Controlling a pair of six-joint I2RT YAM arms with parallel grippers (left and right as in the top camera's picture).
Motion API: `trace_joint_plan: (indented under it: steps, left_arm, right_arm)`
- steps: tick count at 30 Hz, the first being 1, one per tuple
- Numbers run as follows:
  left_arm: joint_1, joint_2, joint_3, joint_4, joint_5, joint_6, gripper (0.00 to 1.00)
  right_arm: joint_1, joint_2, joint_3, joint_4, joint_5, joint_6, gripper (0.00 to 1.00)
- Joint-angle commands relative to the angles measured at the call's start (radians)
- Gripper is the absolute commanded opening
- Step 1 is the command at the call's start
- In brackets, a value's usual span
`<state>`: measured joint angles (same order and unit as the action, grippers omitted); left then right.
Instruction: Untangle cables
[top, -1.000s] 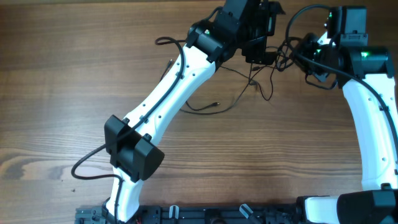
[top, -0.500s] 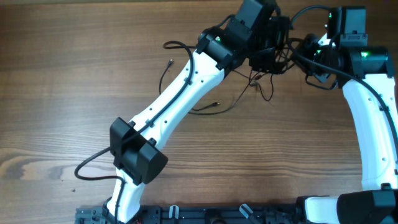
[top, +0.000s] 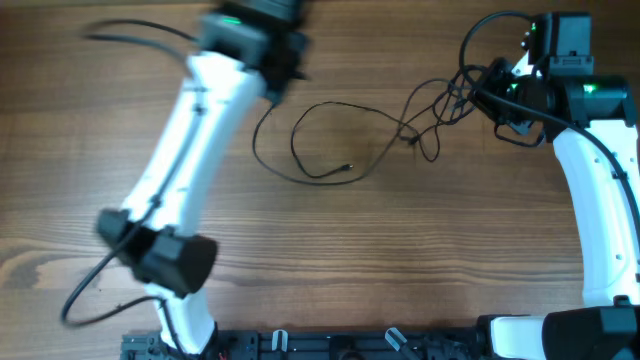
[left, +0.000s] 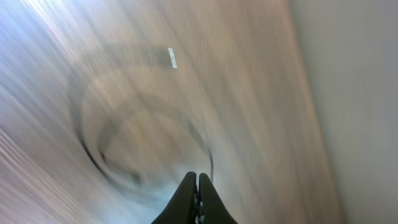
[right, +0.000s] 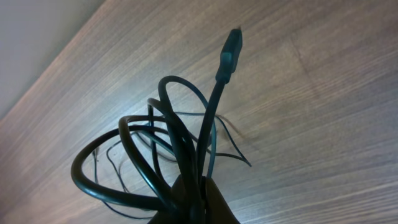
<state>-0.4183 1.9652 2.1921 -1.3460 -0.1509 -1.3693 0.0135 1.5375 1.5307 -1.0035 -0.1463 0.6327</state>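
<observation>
The cables (top: 400, 122) lie across the upper middle of the table (top: 450, 250), with an open loop toward the left and a knotted bunch at the right. The right gripper (top: 492, 97) is clamped on that bunch, one plug (right: 230, 50) sticking up. The left gripper (top: 283, 70) is closed. A strand lies on the table below it, and it holds nothing. We judge the step as drawing strands apart. Next calls for opening both grippers to release the bunch, watching the knot.
</observation>
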Motion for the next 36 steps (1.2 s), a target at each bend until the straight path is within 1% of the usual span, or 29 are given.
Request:
trace_joint_plan:
  steps: [1,3,5,6,7,8,9,10,12,13,15,17,18,19,21,22,23,24,25,26,27,28,29,30,31,32,33,35,36]
  left_arm:
    - [0.131,-0.244,-0.002,-0.024,-0.093,0.248,0.04]
    - [0.201,-0.302,-0.002,-0.032,0.020,0.270,0.04]
    - [0.230,-0.318,-0.002,-0.040,0.074,0.271,0.04]
    - [0.231,-0.318,-0.002,-0.043,0.075,0.278,0.04]
    - [0.231,-0.315,-0.002,-0.046,0.076,0.304,0.04]
    - [0.231,-0.315,-0.002,-0.051,0.076,0.318,0.06]
    - [0.231,-0.316,-0.002,-0.063,0.076,0.319,0.63]
    - [0.231,-0.318,-0.002,-0.076,0.076,0.320,1.00]
    - [0.231,-0.321,-0.002,-0.102,0.076,0.320,1.00]
    - [0.231,-0.323,-0.002,-0.138,0.076,0.320,1.00]
    - [0.231,-0.323,-0.002,-0.172,0.076,0.320,1.00]
    - [0.231,-0.323,-0.002,-0.215,0.076,0.320,1.00]
    - [0.231,-0.323,-0.002,-0.228,0.076,0.320,1.00]
    - [0.231,-0.323,-0.002,-0.241,0.075,0.332,1.00]
    - [0.231,-0.323,-0.002,-0.245,0.076,0.396,1.00]
    - [0.231,-0.323,-0.002,-0.249,0.075,0.425,1.00]
    - [0.231,-0.323,-0.002,-0.266,0.072,0.428,1.00]
    - [0.231,-0.323,-0.002,-0.281,0.072,0.428,1.00]
    - [0.231,-0.323,-0.002,-0.291,0.072,0.428,1.00]
    - [0.231,-0.323,-0.002,-0.298,0.072,0.428,1.00]
    - [0.231,-0.323,-0.002,-0.305,0.072,0.428,1.00]
    - [0.231,-0.323,-0.002,-0.315,0.072,0.429,1.00]
    - [0.231,-0.323,-0.002,-0.321,0.072,0.452,1.00]
    - [0.231,-0.323,-0.002,-0.324,0.072,0.475,1.00]
    - [0.231,-0.323,-0.002,-0.328,0.071,0.490,1.00]
    - [0.231,-0.323,-0.002,-0.328,0.071,0.503,1.00]
    - [0.231,-0.323,-0.002,-0.328,0.068,0.502,1.00]
    - [0.231,-0.323,-0.002,-0.334,0.068,0.502,1.00]
    - [0.231,-0.323,-0.002,-0.338,0.068,0.502,1.00]
  right_arm:
    - [0.005,-0.021,0.025,0.019,0.018,-0.029,0.04]
    - [0.005,-0.021,0.025,0.028,0.011,-0.028,0.04]
    - [0.005,-0.021,0.025,0.032,0.012,-0.028,0.06]
    - [0.005,-0.021,0.025,0.028,0.011,-0.028,0.71]
    - [0.005,-0.021,0.025,0.018,0.009,-0.028,0.99]
    - [0.005,-0.021,0.025,0.003,-0.011,-0.032,1.00]
    - [0.005,-0.021,0.025,-0.014,-0.047,-0.032,1.00]
    - [0.007,-0.021,0.025,-0.025,-0.076,-0.030,1.00]
    - [0.008,-0.021,0.025,-0.040,-0.090,-0.011,1.00]
    - [0.009,-0.021,0.021,-0.101,-0.079,0.138,0.99]
    - [0.009,-0.021,0.003,-0.143,-0.062,0.277,1.00]
    - [0.011,-0.021,-0.055,-0.186,-0.029,0.542,1.00]
    - [0.011,-0.021,-0.085,-0.182,-0.026,0.626,1.00]
    - [0.011,-0.021,-0.124,-0.125,-0.043,0.649,1.00]
    - [0.011,-0.021,-0.158,0.071,-0.194,0.517,1.00]
    - [0.011,-0.021,-0.158,0.137,-0.249,0.501,0.99]
    - [0.011,-0.025,-0.157,0.145,-0.264,0.584,1.00]
    - [0.011,-0.021,-0.158,0.131,-0.083,0.750,1.00]
    - [0.011,-0.013,-0.158,0.106,0.065,0.864,1.00]
    - [0.005,-0.004,-0.158,0.034,0.202,1.032,1.00]
    - [-0.001,-0.002,-0.158,0.011,0.270,1.089,1.00]
    - [-0.002,-0.002,-0.158,0.069,0.345,0.965,1.00]
    - [-0.001,-0.002,-0.158,0.197,0.388,0.640,1.00]
    - [0.002,0.000,-0.158,0.370,0.330,0.115,1.00]
    - [0.003,0.000,-0.158,0.430,0.235,-0.190,1.00]
    - [0.003,0.000,-0.158,0.437,0.133,-0.480,0.99]
    - [0.003,0.000,-0.158,0.411,0.139,-0.651,1.00]
    - [0.003,0.000,-0.158,0.408,0.285,-0.660,1.00]
    - [0.003,0.000,-0.158,0.432,0.352,-0.697,1.00]
